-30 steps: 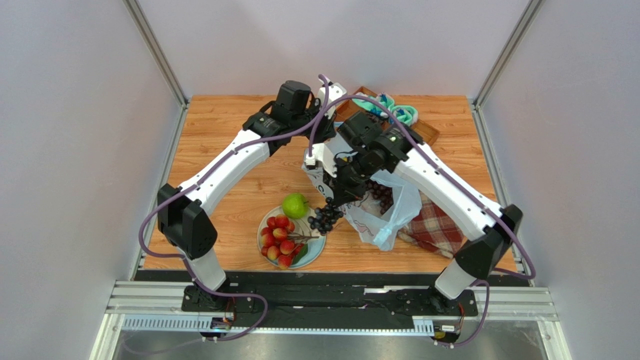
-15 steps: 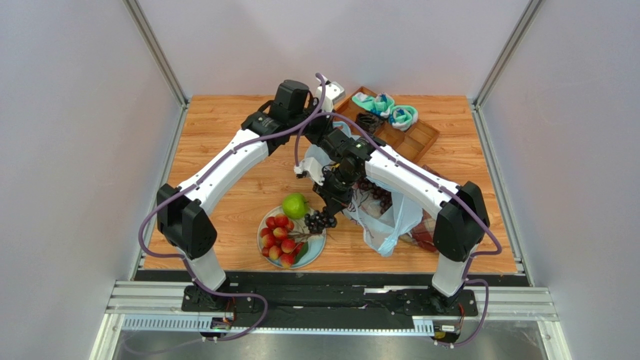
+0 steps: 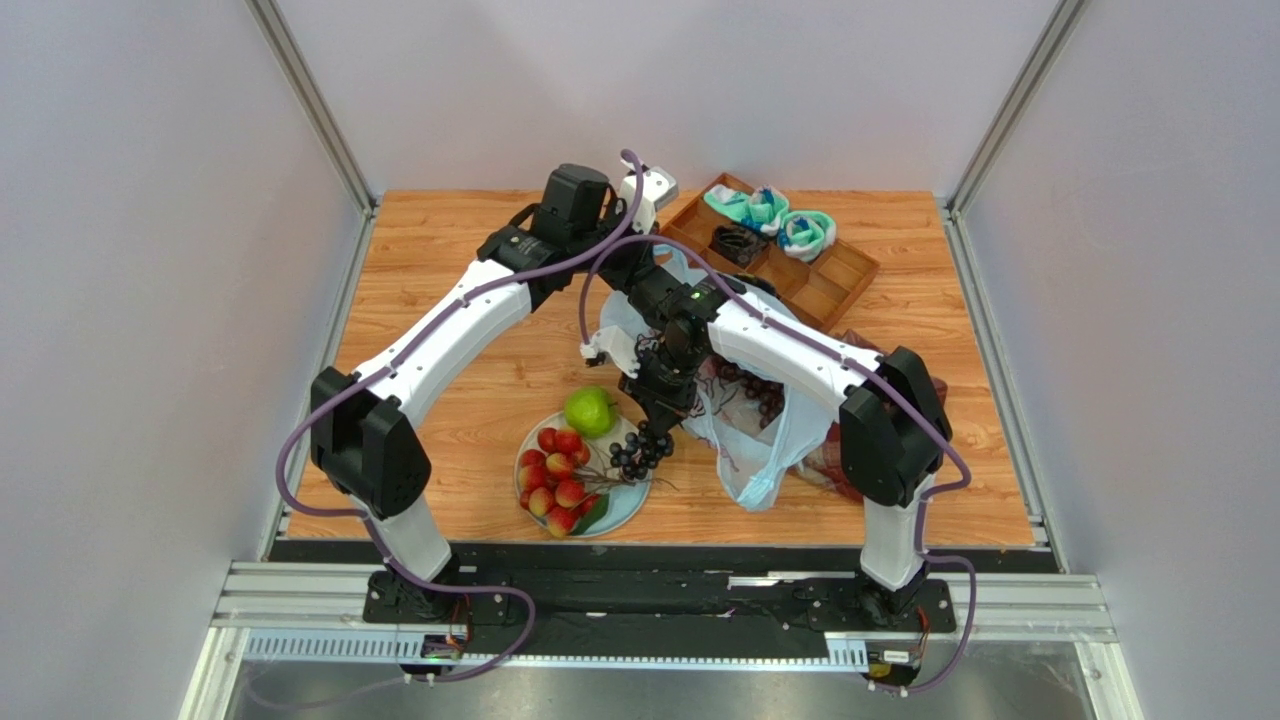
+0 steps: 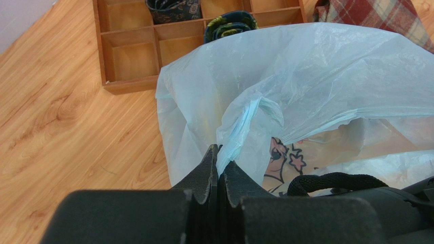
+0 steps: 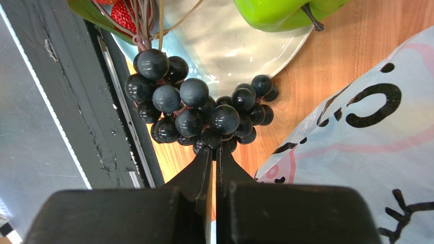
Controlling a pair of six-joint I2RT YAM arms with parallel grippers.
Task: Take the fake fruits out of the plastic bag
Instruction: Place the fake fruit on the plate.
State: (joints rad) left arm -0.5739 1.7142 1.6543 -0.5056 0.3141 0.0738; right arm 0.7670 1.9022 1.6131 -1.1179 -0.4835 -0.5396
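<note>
— What has changed over the last second?

— The right arm has folded in, its elbow swinging nearer its base. The right pincer (image 5: 214, 152) has lowered the dark purple grape bunch (image 5: 193, 109) at the right rim of the plate (image 5: 239, 46). The left arm has kept its place.

— And the grips?

— The right pincer is clamped on the stem end of the bunch. The left pincer (image 4: 219, 170) is pinched together on a fold of the bag's rim.

— How do the fruits look?

— The grapes are glossy, near-black beads, hanging partly over the plate and partly over the wooden surface (image 4: 61, 132). On the plate lie the green apple (image 3: 589, 410) and the cluster of small red fruits (image 3: 556, 477). The bag is pale blue and crinkled, printed with a cartoon and black lettering, and sits just right of the plate.
</note>
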